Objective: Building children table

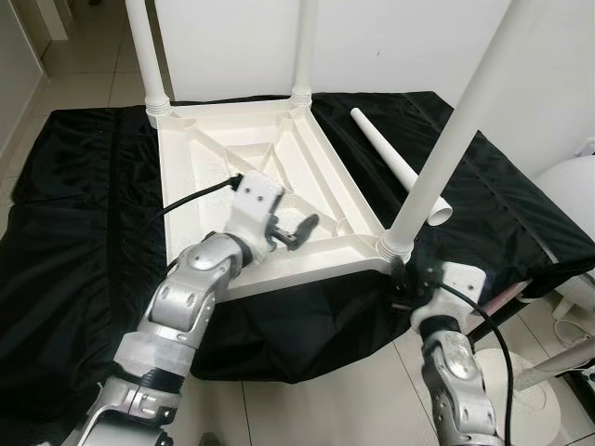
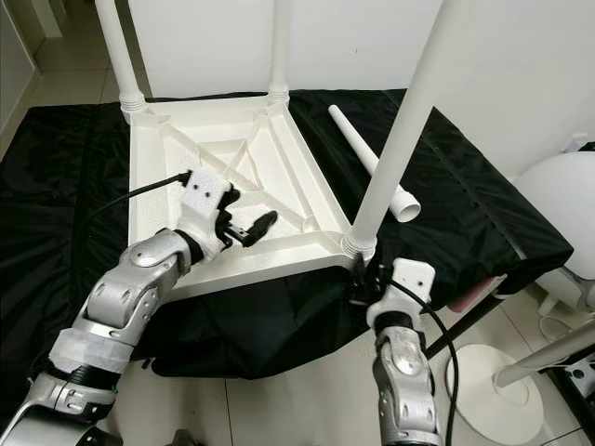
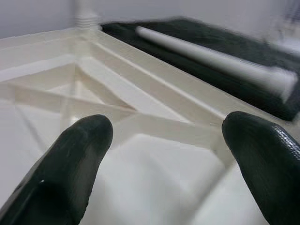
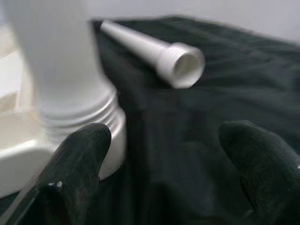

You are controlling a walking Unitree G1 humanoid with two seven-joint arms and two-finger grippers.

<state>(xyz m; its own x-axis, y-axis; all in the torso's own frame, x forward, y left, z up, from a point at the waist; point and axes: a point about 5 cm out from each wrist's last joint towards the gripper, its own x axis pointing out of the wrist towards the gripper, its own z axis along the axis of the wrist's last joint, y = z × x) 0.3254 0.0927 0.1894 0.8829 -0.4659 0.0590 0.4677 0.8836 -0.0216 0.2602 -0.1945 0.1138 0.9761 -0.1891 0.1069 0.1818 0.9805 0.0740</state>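
A white moulded-plastic tabletop (image 1: 270,186) lies upside down on a worktop draped in crinkled black cloth (image 1: 74,204), its underside showing raised ribs that cross in an X inside a rectangular frame. Three smooth, round white legs stand up from its corner sockets — one at the far left corner (image 1: 147,56), one at the far right corner (image 1: 302,46), and a long tapering one at the near right corner (image 1: 456,130), seated in a ribbed collar (image 1: 394,245). The near left corner carries no leg. A fourth loose leg (image 1: 395,160), a tapered tube with a hollow, wider end, lies flat on the cloth just beside the tabletop's right edge, apart from it. The left gripper (image 1: 299,232) hovers over the near part of the ribbed underside, its two matte black fingers spread wide with nothing between them. The right gripper (image 4: 161,159) sits low at the near right corner — fingers wide apart, one finger (image 4: 77,161) close beside the ribbed collar, the other over bare cloth, gripping nothing. Pale glossy floor tiles (image 1: 84,65) surround the worktop.
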